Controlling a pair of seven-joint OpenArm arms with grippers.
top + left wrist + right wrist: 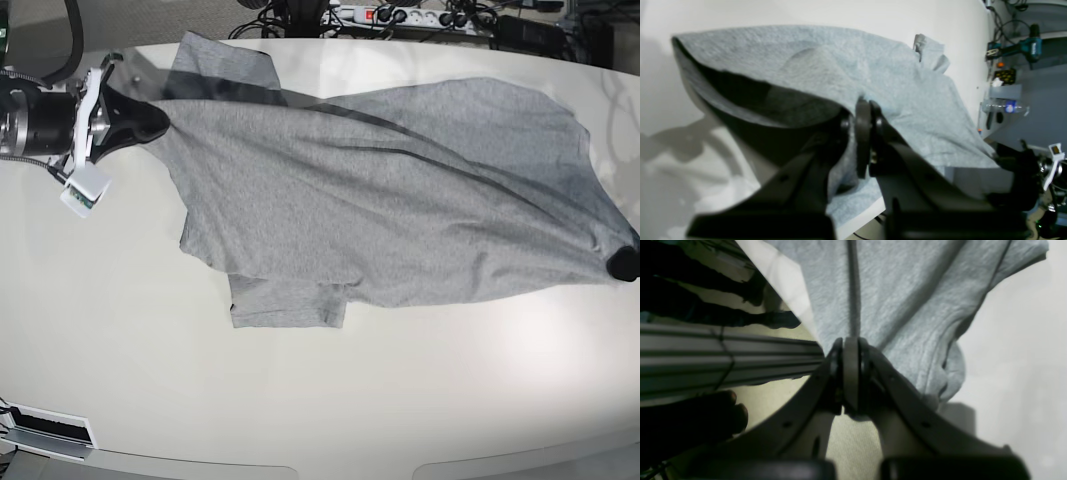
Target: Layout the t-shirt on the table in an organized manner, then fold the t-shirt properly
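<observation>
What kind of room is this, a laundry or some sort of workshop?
Probably a workshop or robotics lab: a cordless drill sits on a shelf, power strips and cables lie behind the table, and robot arms hold a t-shirt.

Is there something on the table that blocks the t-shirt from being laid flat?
Nothing visible does. The table around the t-shirt is bare, and both the left gripper and the right gripper already pinch its cloth.

cordless drill on shelf | power strip behind, cables
</observation>
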